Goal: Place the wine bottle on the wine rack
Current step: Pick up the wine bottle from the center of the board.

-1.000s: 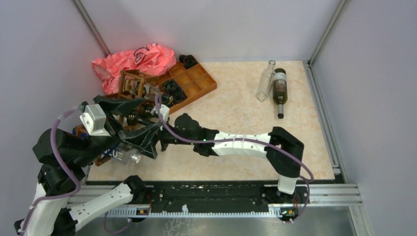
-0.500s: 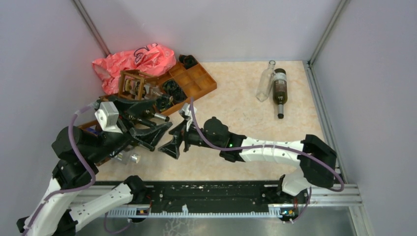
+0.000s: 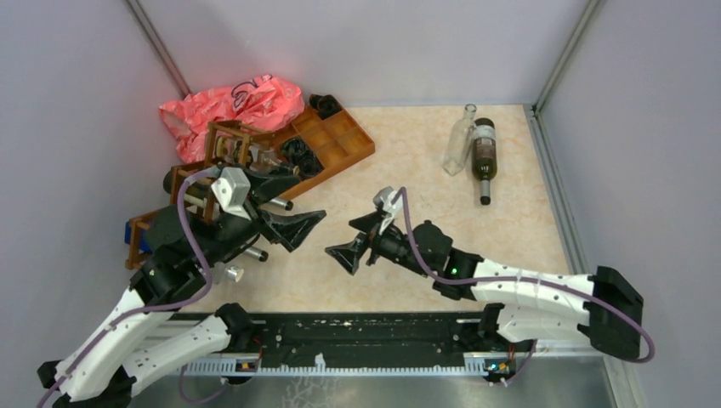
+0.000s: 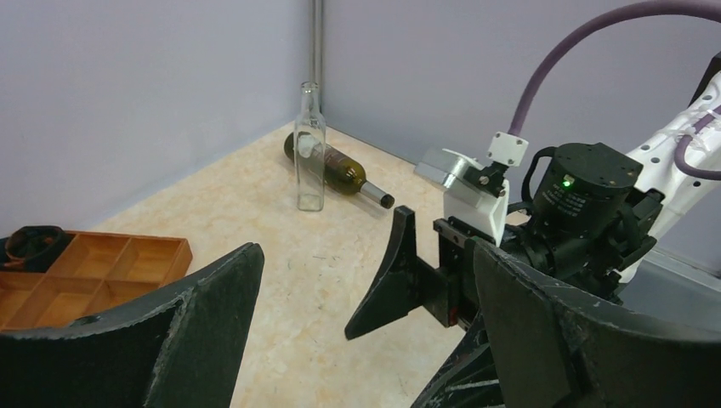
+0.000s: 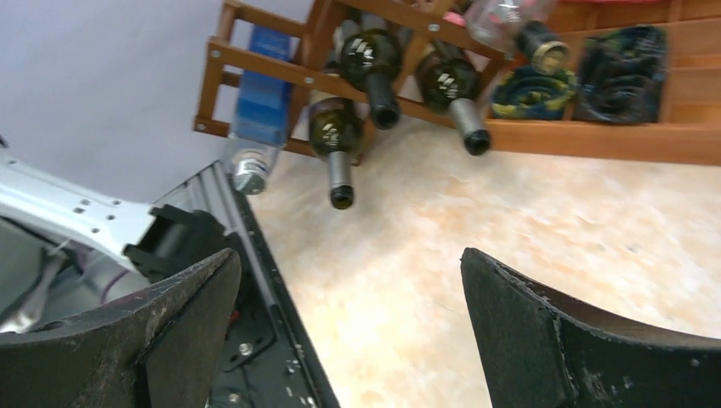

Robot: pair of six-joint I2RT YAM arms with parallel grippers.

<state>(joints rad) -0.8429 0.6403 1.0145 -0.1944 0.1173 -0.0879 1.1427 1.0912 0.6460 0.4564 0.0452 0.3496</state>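
Note:
A dark green wine bottle (image 3: 483, 159) lies on its side at the far right of the table, neck toward me, also in the left wrist view (image 4: 340, 172). The dark wooden wine rack (image 3: 228, 136) stands at the far left, partly hidden by my left arm. In the right wrist view the rack (image 5: 255, 64) holds several dark bottles (image 5: 370, 59), necks out. My left gripper (image 3: 304, 197) is open and empty, just right of the rack. My right gripper (image 3: 340, 238) is open and empty, facing it over mid-table. Both wrist views show spread jaws: left gripper (image 4: 366, 252), right gripper (image 5: 349, 259).
A clear empty bottle (image 3: 459, 140) stands upright beside the dark one. An orange-brown compartmented tray (image 3: 344, 140) holding small dark items sits behind the rack. A pink plastic bag (image 3: 229, 106) fills the far left corner. A blue-labelled bottle (image 5: 262, 98) lies in the rack's end cell.
My right gripper has drawn back to the right, away from the rack, to mid-table. My left gripper has come down a little and swung right. Both are empty.

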